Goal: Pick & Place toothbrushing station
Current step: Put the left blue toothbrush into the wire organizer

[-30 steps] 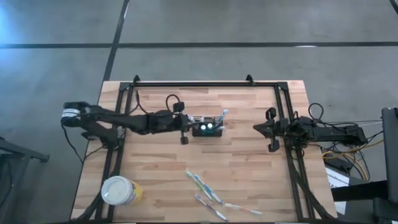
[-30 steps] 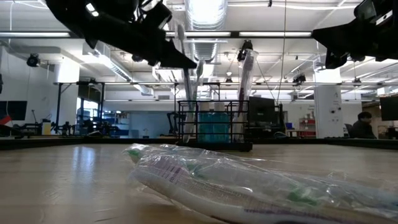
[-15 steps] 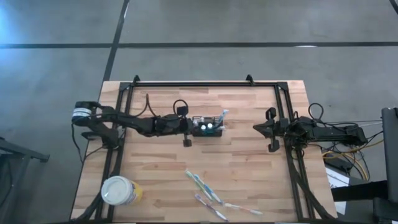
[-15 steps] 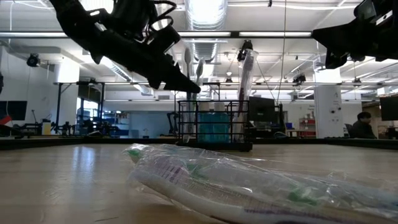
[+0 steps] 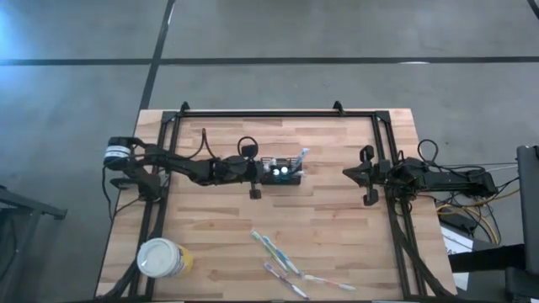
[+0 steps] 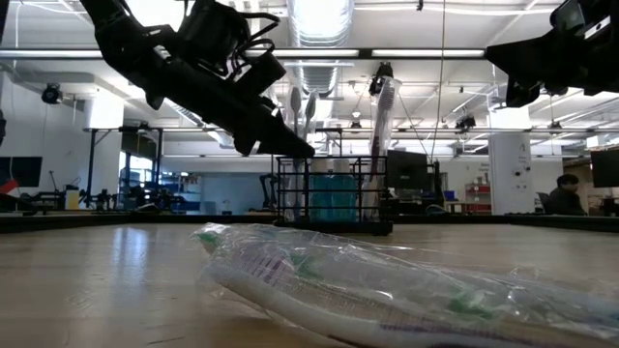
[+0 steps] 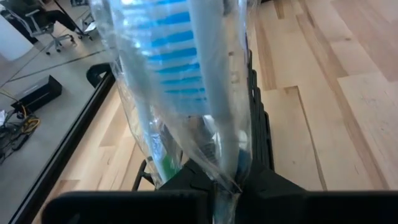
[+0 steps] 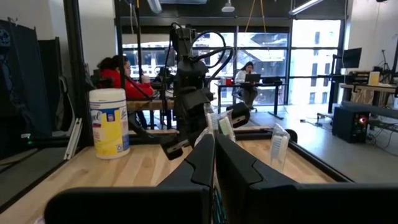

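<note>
With the left gripper [image 5: 255, 172] pinching a wrapped toothbrush [image 7: 186, 93] over the holder [image 5: 282, 172] mid-surface, right jaws closed, a snagging wrapper could tip the holder.

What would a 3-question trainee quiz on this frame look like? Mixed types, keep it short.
1. True or false: the right gripper holds a toothbrush.
2. Which arm is at the black holder? A left, B right
3. Fill in: the wrapped toothbrushes lying loose on the table are nearest the table's ___ edge in the high view.

Key:
1. False; it is shut on nothing, parked at the right side.
2. A; the left gripper pinches a wrapped toothbrush over it.
3. Bottom, away from the wipes canister.
</note>
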You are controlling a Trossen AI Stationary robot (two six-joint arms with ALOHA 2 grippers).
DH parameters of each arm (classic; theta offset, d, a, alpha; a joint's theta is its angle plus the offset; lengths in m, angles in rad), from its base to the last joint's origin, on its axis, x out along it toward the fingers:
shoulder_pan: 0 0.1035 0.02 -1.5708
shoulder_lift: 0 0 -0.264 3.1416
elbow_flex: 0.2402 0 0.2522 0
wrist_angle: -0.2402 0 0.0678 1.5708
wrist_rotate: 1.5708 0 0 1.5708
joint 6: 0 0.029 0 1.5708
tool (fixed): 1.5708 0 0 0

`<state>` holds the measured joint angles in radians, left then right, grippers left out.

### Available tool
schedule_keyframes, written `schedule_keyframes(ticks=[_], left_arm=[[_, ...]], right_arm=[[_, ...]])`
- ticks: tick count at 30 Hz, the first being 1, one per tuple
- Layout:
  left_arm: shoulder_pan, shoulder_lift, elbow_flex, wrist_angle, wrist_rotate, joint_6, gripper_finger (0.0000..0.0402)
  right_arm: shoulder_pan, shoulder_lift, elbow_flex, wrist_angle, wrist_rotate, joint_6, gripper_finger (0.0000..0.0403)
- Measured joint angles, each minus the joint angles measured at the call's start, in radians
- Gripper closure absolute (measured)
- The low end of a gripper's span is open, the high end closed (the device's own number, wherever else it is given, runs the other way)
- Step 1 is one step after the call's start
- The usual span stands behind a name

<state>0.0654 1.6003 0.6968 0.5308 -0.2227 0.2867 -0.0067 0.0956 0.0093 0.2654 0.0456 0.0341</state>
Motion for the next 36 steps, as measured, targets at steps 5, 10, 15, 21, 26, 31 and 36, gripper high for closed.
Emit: schedule_keyframes(ticks=[5,10,15,21,26,31,36], left_arm=[[0.0,-0.002,0.0,-0.002,-0.002,-0.002,0.0318],[0.0,-0.016,0.0,-0.011,0.016,-0.038,0.0261],[0.0,-0.06,-0.003,-0.036,0.064,-0.056,0.0199],[0.008,-0.143,-0.003,-0.073,0.082,-0.074,0.0152],[0.008,-0.221,-0.002,-0.145,0.084,-0.075,0.0145],[0.008,-0.306,-0.002,-0.23,0.088,-0.091,0.0145],[0.008,-0.396,-0.002,-0.279,0.127,-0.122,0.0145]], right_arm=[[0.0,0.0,0.0,0.0,0.0,0.0,0.039],[0.0,0.0,0.0,0.0,0.0,0.0,0.039],[0.0,0.0,0.0,-0.004,0.0,0.0,0.039],[0.0,0.0,0.0,-0.004,0.0,0.0,0.039],[0.0,0.005,0.0,-0.008,0.0,0.01,0.039],[0.0,0.005,0.001,-0.008,0.0,0.008,0.039],[0.0,0.006,0.0,-0.008,0.0,0.009,0.039]])
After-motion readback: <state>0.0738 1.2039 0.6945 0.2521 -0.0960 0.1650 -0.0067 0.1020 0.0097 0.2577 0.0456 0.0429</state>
